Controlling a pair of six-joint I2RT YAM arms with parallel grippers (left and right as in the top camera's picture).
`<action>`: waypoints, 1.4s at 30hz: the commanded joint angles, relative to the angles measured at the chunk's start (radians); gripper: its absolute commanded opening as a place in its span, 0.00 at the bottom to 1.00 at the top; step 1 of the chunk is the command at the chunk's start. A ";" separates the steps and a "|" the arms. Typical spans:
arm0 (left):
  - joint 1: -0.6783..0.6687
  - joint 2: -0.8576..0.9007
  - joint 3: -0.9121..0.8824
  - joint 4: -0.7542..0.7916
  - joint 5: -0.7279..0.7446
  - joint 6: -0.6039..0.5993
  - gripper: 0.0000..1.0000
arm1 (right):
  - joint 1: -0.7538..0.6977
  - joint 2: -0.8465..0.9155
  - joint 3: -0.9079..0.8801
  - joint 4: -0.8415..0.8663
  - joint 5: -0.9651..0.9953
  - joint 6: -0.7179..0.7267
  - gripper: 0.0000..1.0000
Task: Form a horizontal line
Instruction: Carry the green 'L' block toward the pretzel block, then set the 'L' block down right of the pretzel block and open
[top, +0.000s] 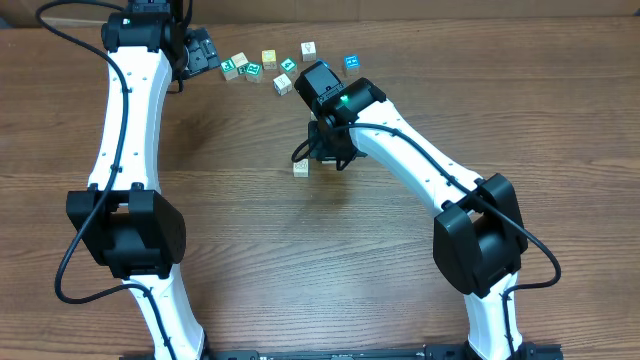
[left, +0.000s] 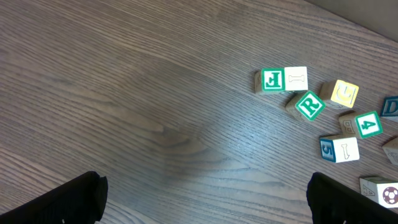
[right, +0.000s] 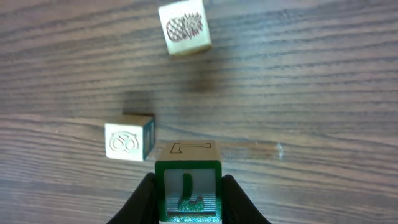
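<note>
My right gripper is shut on a green-framed letter block and holds it just above the table; in the overhead view it is at mid-table. Beside it lie a block with a carved emblem and, farther off, a pineapple block. One loose block shows by the gripper from overhead. My left gripper is open and empty, left of a cluster of blocks: green J, white, green R, yellow, green 4, blue 5.
The block cluster lies scattered along the table's far side, with a blue block at its right end. A soccer-ball block sits at the left wrist view's lower right. The left arm stretches along the left side.
</note>
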 joint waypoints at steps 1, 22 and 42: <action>0.000 -0.004 0.013 0.002 -0.003 0.011 1.00 | 0.021 -0.016 -0.005 0.026 0.023 0.018 0.19; 0.000 -0.004 0.013 0.002 -0.003 0.011 1.00 | 0.025 0.011 -0.200 0.217 0.022 0.018 0.19; 0.000 -0.004 0.013 0.002 -0.003 0.011 1.00 | 0.025 0.016 -0.231 0.269 0.023 0.018 0.20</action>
